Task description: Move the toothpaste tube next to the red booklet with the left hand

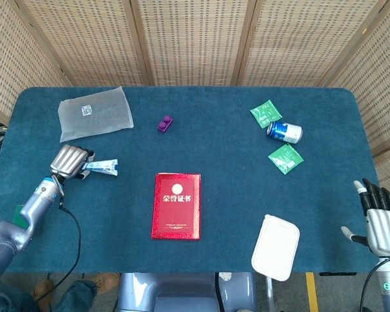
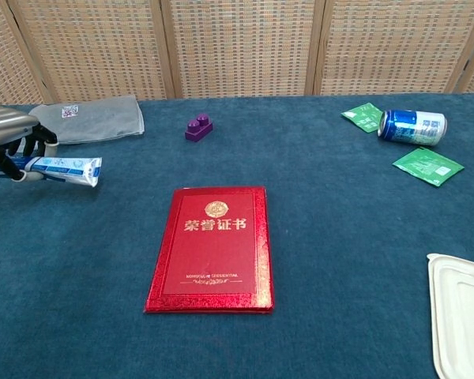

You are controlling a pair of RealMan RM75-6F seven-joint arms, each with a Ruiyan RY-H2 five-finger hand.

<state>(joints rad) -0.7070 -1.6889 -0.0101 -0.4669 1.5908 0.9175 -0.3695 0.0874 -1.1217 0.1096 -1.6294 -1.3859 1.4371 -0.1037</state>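
My left hand (image 1: 69,162) (image 2: 12,142) holds the cap end of the white and blue toothpaste tube (image 1: 103,168) (image 2: 66,167) at the left of the table. The tube sticks out to the right of the fingers and looks raised a little off the cloth. The red booklet (image 1: 176,205) (image 2: 213,247) lies flat in the middle near the front, well to the right of the tube. My right hand (image 1: 380,221) stays at the far right front, fingers spread and holding nothing; only the head view shows it.
A translucent pouch (image 1: 94,113) lies behind the left hand. A purple brick (image 1: 164,123) sits behind the booklet. A blue can (image 1: 285,132) lies between two green sachets (image 1: 265,112) (image 1: 285,158) at the back right. A white lidded box (image 1: 275,246) overhangs the front edge.
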